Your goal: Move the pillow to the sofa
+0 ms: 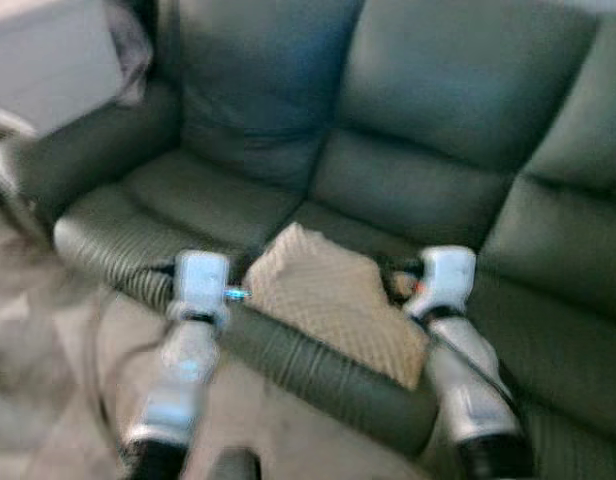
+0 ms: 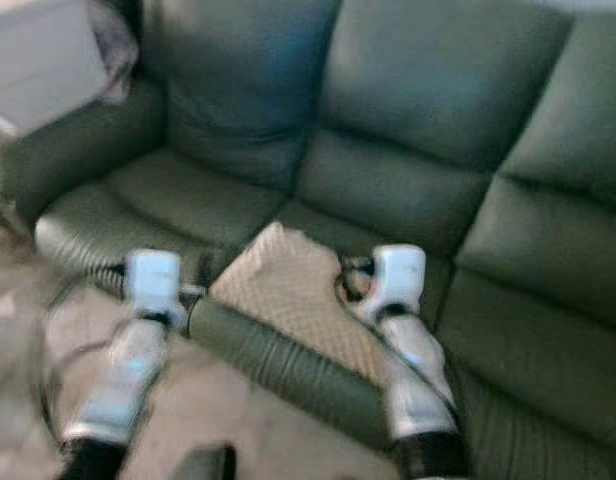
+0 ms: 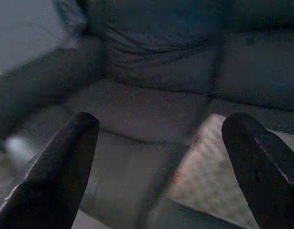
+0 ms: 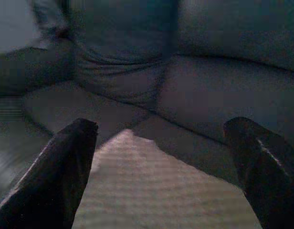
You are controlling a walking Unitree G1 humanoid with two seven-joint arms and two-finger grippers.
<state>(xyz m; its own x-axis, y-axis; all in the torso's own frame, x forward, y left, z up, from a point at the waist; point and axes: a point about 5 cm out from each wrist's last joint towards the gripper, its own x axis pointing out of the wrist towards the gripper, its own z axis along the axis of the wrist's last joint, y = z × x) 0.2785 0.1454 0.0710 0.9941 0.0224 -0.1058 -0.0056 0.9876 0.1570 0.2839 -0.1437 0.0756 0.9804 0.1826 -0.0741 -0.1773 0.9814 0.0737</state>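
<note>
Both silver arms reach forward and down from the lower edge of the head views, roughly parallel and well apart. The left arm (image 1: 183, 370) ends in a pale wrist block; its tool (image 3: 159, 157) stands with both black fingers (image 3: 56, 176) spread wide. The right arm (image 1: 468, 385) angles slightly inward to a matching wrist block; its tool (image 4: 161, 162) likewise has its fingers (image 4: 58, 171) set wide apart, nothing between them. The head views are blurred.

Head views are motion-blurred; the pillow (image 1: 333, 300) lies on the sofa (image 1: 418, 170) seat near its front edge.
</note>
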